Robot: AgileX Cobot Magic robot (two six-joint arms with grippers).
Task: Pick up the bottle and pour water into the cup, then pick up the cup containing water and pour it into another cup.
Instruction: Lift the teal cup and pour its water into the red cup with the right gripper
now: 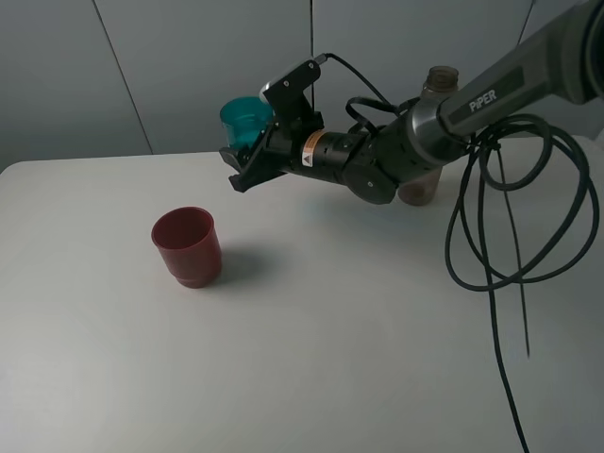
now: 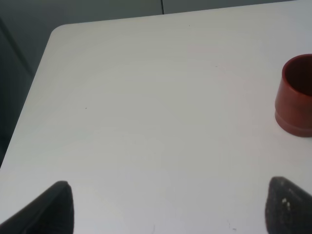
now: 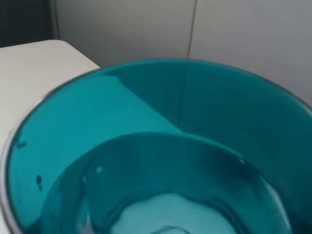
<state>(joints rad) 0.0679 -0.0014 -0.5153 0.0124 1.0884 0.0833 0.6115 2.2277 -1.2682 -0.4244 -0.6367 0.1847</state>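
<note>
My right gripper is shut on the teal cup and holds it about upright, above the back of the table, behind and to the right of the dark red cup. The right wrist view looks into the teal cup, which has water in its bottom; the fingers are hidden there. The smoky bottle stands behind the right arm, mostly hidden by it. My left gripper is open and empty, well above the table, with the red cup at the edge of its view.
The white table has a rounded far left corner. Black cables hang in loops from the right arm over the table's right side. A grey wall stands behind.
</note>
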